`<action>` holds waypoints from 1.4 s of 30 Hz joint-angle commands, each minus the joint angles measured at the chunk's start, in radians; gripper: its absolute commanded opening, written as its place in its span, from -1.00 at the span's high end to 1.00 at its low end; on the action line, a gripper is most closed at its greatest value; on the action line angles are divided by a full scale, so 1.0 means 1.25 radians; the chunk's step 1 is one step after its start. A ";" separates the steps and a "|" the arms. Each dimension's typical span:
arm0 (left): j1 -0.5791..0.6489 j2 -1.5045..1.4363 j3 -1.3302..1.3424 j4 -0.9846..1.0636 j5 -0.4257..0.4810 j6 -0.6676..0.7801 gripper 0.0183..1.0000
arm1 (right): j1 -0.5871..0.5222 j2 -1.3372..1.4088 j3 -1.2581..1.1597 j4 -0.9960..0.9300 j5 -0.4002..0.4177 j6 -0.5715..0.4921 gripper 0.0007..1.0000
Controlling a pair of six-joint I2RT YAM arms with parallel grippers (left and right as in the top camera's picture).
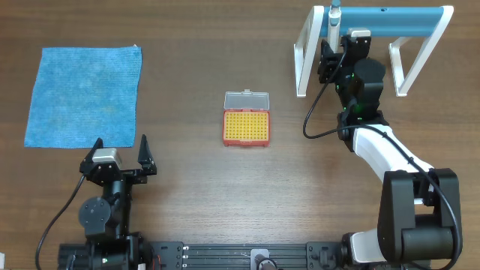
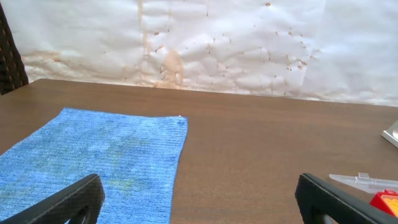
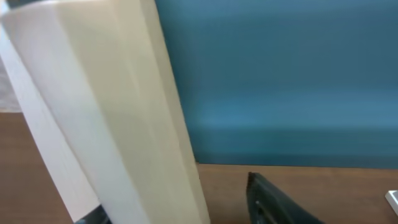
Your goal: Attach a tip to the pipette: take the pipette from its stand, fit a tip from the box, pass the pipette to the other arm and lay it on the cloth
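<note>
The pipette [image 1: 334,13] hangs on the left end of its stand [image 1: 390,21], a blue bar on white legs at the back right. My right gripper [image 1: 328,61] is right in front of it. In the right wrist view a pale upright body [image 3: 124,112] stands between my open fingers [image 3: 273,202], with a gap still showing on one side and the blue bar [image 3: 280,81] behind. The orange tip box [image 1: 246,127] sits mid-table with its clear lid folded back. The blue cloth [image 1: 84,96] lies at the far left. My left gripper [image 1: 120,146] is open near its base, just in front of the cloth [image 2: 93,155].
Bare brown tabletop lies between the cloth, the tip box and the stand. A corner of the tip box [image 2: 385,200] and its lid show at the edge of the left wrist view. A white papered wall [image 2: 236,43] rises behind the table's far edge.
</note>
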 commanded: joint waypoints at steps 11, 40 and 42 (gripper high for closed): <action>-0.003 0.000 -0.001 -0.006 -0.006 -0.004 -1.00 | 0.004 0.007 0.018 0.007 0.010 0.003 0.43; -0.003 0.000 -0.001 -0.006 -0.006 -0.004 -1.00 | 0.004 -0.096 0.018 -0.039 0.010 0.000 0.84; -0.003 0.000 -0.001 -0.006 -0.006 -0.004 -1.00 | 0.004 -0.109 0.018 -0.042 0.010 -0.001 0.84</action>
